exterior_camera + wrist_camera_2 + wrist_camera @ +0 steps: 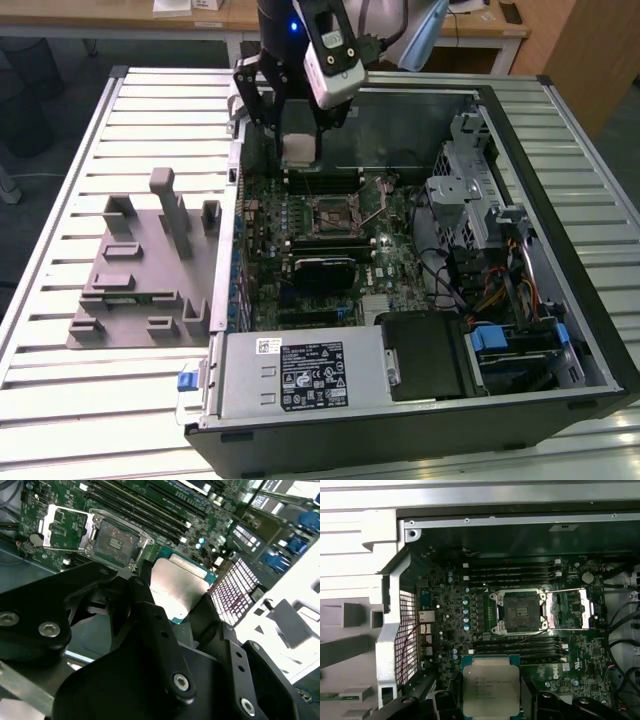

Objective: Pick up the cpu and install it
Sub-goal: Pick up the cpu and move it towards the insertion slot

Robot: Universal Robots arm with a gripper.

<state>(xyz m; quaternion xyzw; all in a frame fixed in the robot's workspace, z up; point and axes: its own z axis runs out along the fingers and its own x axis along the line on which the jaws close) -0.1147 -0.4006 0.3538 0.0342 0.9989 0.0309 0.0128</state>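
My gripper [300,148] hangs over the far part of the open computer case [590,330], shut on the cpu [299,150]. In both wrist views the cpu [491,687] [177,587] is a flat silver square with a thin green rim, clamped at two opposite edges between the black fingers [532,700] [150,615]. The dark cpu socket [520,612] [116,542] [335,215] on the green motherboard lies open, its metal load plate [570,610] swung aside. The cpu is held above the board, a short way off from the socket and apart from it.
Rows of memory slots [512,572] flank the socket. A grey slotted tray [140,270] stands on the slatted table at the exterior view's left. The drive cage and cables [480,230] fill the case's side at the exterior view's right, and the power supply [300,375] sits at the near wall.
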